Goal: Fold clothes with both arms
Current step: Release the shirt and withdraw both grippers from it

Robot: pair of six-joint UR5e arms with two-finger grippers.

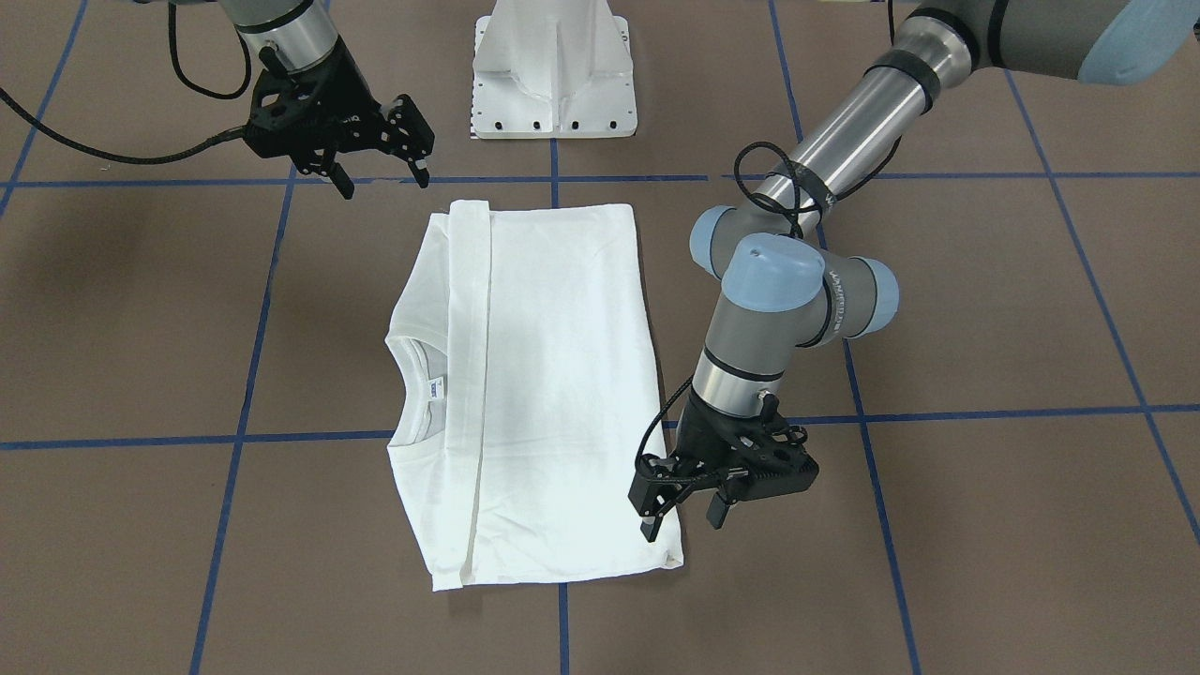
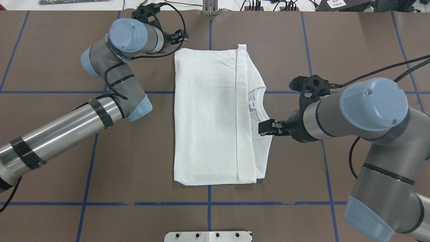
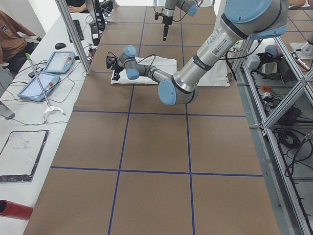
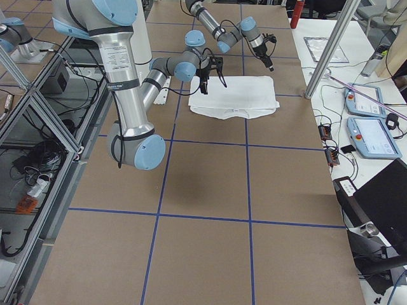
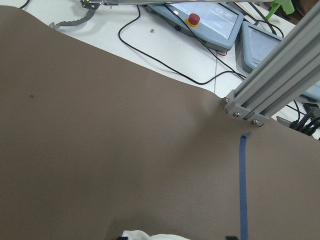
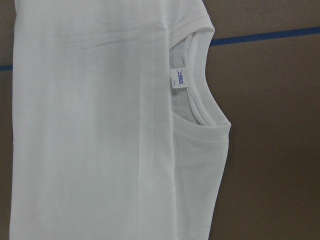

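- T-shirt (image 1: 553, 375), white, lies flat on the brown table (image 1: 984, 309) in front of the robot's base, as a tidy rectangle. Its ribbed collar (image 6: 197, 100) and small neck label (image 6: 180, 78) point to the robot's right side.
- One layer is laid over the body, and its hemmed edge (image 2: 242, 117) ends just beside the collar. No printed text shows except on the neck label, so it is probably turned inside.
- I judge that the first folds are done and the shirt waits for one more fold across, which would make it half as long.
- Left gripper (image 1: 682, 527) is low at the far corner of the shirt on the robot's left. Its fingers are spread apart and hold nothing, and its wrist camera shows a little white cloth between the fingertips.
- Right gripper (image 1: 385, 187) hangs above the table on the collar side, its fingers wide apart and empty.
- The next move probably takes the open left gripper away from that corner, back toward the robot's base. The right gripper must come down to the shirt too, so that both lift together.
- If only the top layer is pinched, the fold may open.
- Around it are blue tape lines (image 1: 553, 178), the white pedestal (image 1: 553, 84), an aluminium post (image 5: 270, 85) and a pendant with a red button (image 5: 194, 20) beyond the table edge.
- None of these lies on the shirt.
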